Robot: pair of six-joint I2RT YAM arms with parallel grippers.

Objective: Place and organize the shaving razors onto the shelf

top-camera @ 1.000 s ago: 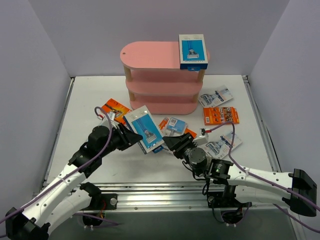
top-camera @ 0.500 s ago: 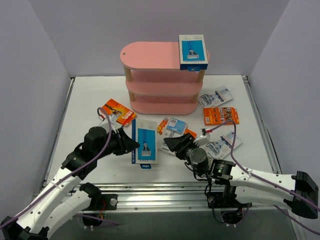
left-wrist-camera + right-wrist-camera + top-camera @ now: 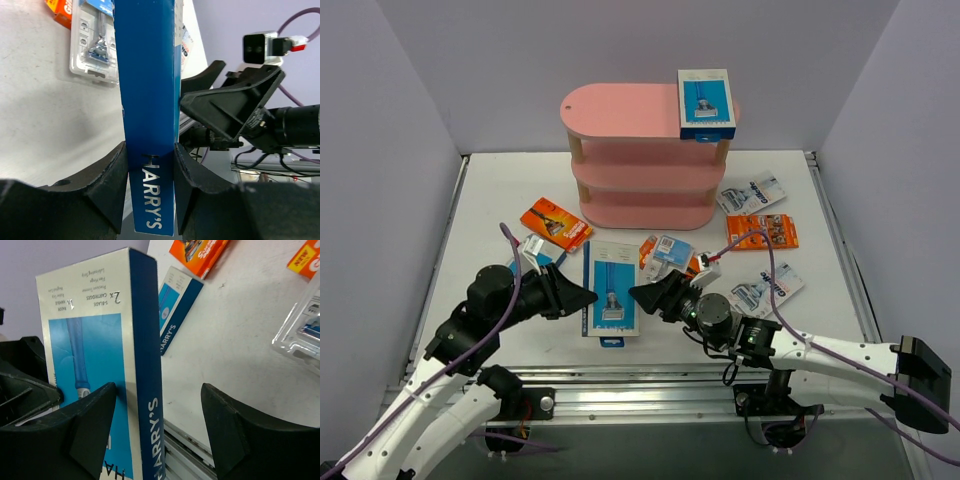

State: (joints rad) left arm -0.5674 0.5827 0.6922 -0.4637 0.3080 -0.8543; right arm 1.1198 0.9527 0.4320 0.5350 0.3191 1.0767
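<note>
My left gripper [image 3: 578, 297] is shut on the spine of a blue-and-white razor box [image 3: 610, 290], holding it above the table's front. In the left wrist view the box [image 3: 150, 90] is pinched between both fingers of that gripper [image 3: 149, 150]. My right gripper [image 3: 648, 296] is open at the box's right edge. In the right wrist view the box [image 3: 100, 365] has its edge between the wide jaws of the right gripper [image 3: 159, 387], and the right finger is well clear of it. The pink shelf [image 3: 620, 112] stands at the back with one blue box [image 3: 706, 102] on its top tier.
A second blue box [image 3: 533, 250] lies by the left arm. Orange cards [image 3: 556, 222] [image 3: 761, 231] and clear blister packs [image 3: 752, 192] [image 3: 766, 285] are scattered in front of the shelf. More packs [image 3: 666, 250] lie just behind the right gripper. The metal rail [image 3: 650, 385] runs along the near edge.
The held box has turned from tilted to square and come nearer the front edge. The right jaws have spread wide at the box's right edge. The left arm drew back leftward.
</note>
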